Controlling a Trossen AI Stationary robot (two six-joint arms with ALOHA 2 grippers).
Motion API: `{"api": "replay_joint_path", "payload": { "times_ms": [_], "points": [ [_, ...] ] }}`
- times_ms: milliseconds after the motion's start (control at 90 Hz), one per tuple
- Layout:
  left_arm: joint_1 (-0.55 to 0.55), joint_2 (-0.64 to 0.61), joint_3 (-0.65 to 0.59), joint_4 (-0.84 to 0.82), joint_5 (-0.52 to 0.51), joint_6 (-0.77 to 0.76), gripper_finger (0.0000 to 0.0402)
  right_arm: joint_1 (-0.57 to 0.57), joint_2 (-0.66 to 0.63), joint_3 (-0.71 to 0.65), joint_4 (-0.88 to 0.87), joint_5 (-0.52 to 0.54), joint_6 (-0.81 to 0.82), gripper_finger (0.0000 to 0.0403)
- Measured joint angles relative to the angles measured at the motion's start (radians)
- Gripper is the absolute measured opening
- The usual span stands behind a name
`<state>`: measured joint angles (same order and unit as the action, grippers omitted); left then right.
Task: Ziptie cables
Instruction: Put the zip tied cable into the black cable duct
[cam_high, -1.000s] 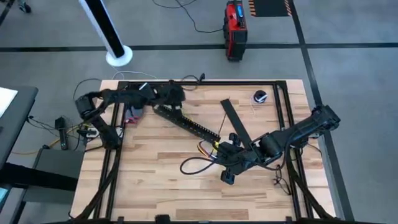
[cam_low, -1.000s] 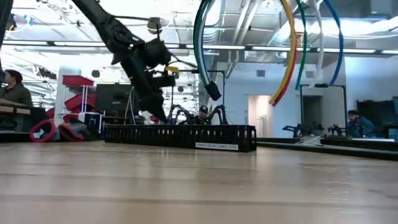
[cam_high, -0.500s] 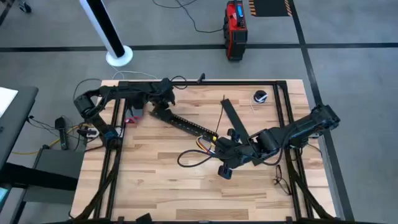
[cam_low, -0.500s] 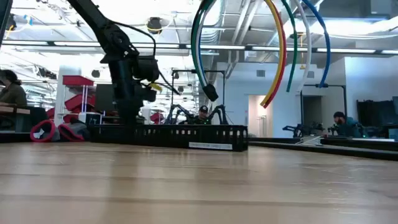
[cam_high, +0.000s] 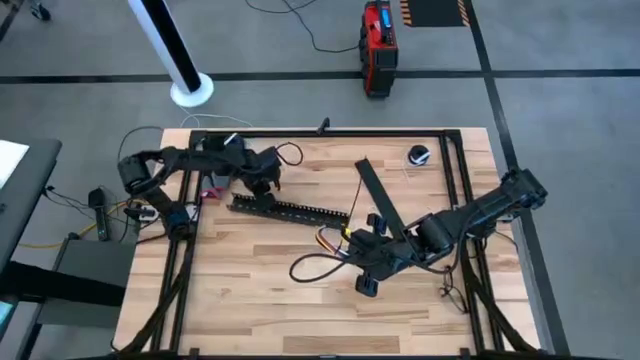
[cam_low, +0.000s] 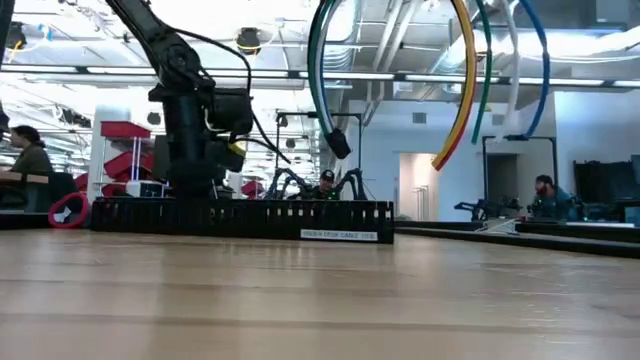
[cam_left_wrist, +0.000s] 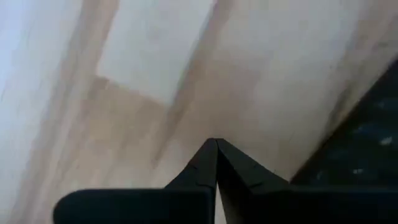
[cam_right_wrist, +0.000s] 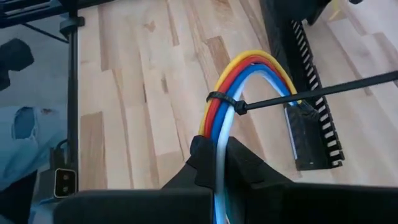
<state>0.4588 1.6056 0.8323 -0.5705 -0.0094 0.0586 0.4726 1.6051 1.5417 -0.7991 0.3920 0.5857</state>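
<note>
Black nylon already rings the cables (cam_right_wrist: 239, 81): a zip tie (cam_right_wrist: 298, 94) sits cinched round the yellow, red, blue and white wires just past the right claw (cam_right_wrist: 217, 158), its long tail sticking out sideways over the comb-slotted channel (cam_right_wrist: 311, 93). The right claw is clamped on the bundle, wires running up between its fingers. From above, the cables (cam_high: 325, 258) lie at the middle of the tabletop (cam_high: 250, 300), looping out from the right claw (cam_high: 368, 262), just beside the near end of the channel (cam_high: 290, 209).

The left claw (cam_high: 268, 180) hangs at the far-left part of the tabletop, at the other end of the channel. Its wrist camera shows its fingertips (cam_left_wrist: 214, 158) pressed together with nothing between them, the black channel (cam_left_wrist: 360, 149) close by.

My reading: the first tie is on and the step in hand is finishing it or setting up for another. Next would call for the bundle to be held steady while the tail is pulled snug, or for a shift along the wires to a new spot.

A white label (cam_low: 338, 235) on the channel's side carries print in the low view, too small to read.
</note>
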Motion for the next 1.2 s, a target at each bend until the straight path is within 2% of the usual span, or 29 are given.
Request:
{"api": "replay_joint_path", "payload": {
  "times_ms": [156,322,378,456,578,711,878,1033,1200],
  "points": [
    [-0.076,-0.026,-0.002,0.063,0.120,-0.057,0.0000,0.012,0.000,0.000,-0.002,0.001,0.008,0.0000],
    [-0.184,-0.015,-0.001,0.207,0.144,-0.110,0.0000,0.025,0.000,0.000,-0.007,0.004,0.008,0.0000],
    [-0.210,-0.014,-0.001,0.241,0.128,-0.110,0.0000,0.025,0.000,0.000,-0.010,0.005,0.008,0.0000],
    [-0.242,-0.021,0.007,0.280,0.049,-0.116,0.0000,0.033,0.000,0.000,-0.007,0.012,0.008,0.0000],
    [-0.274,-0.107,0.038,0.247,-0.027,-0.117,0.0000,0.032,0.000,0.000,-0.009,0.025,0.008,0.0000],
    [-0.309,-0.221,0.049,0.029,-0.067,-0.234,0.0000,0.032,0.000,0.000,-0.028,0.026,0.008,0.0000],
    [-0.451,-0.340,0.049,-0.292,-0.152,-0.379,0.0000,0.032,0.000,0.000,-0.060,0.030,-0.014,0.0000],
    [-0.579,-0.423,0.049,-0.437,-0.119,-0.568,0.0000,0.032,0.000,0.000,-0.060,0.030,-0.038,0.0000],
    [-0.704,-0.432,0.049,-0.735,-0.093,-0.780,0.0000,0.032,0.000,0.000,-0.061,0.030,-0.046,0.0000]
  ]
}}
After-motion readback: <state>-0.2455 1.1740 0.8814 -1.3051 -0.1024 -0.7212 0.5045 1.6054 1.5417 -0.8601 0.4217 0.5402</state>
